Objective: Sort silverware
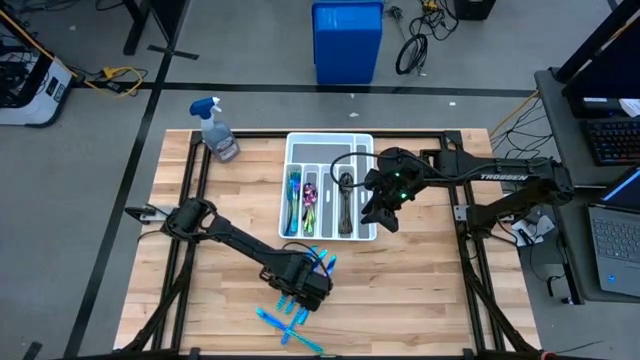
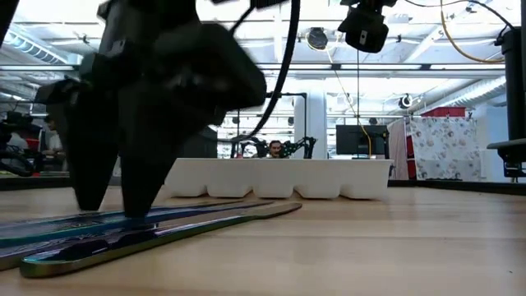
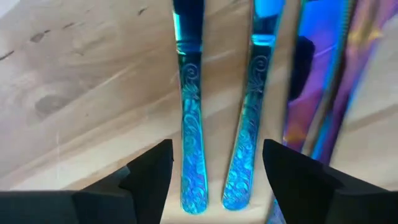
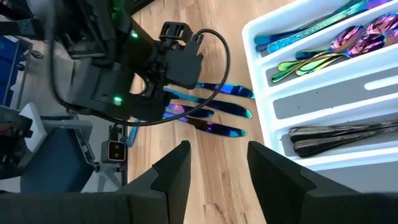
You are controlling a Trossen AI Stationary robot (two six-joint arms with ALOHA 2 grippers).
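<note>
Your left gripper [image 3: 214,180] sits low over the loose silverware [image 1: 300,300] on the table [image 1: 420,290], just in front of the white tray [image 1: 366,232]. Its fingers [image 3: 149,177] stand apart, empty, straddling two blue handles [image 3: 191,143] that run lengthwise straight away from them. Your right gripper [image 4: 217,165] hovers at the tray's right edge, fingers parted, holding nothing. Beyond is bare floor and a blue bin [image 1: 347,40].

The left end effector [image 3: 214,177] is lowered, fingers parted, while the right end effector [image 4: 217,165] hovers, fingers apart.
</note>
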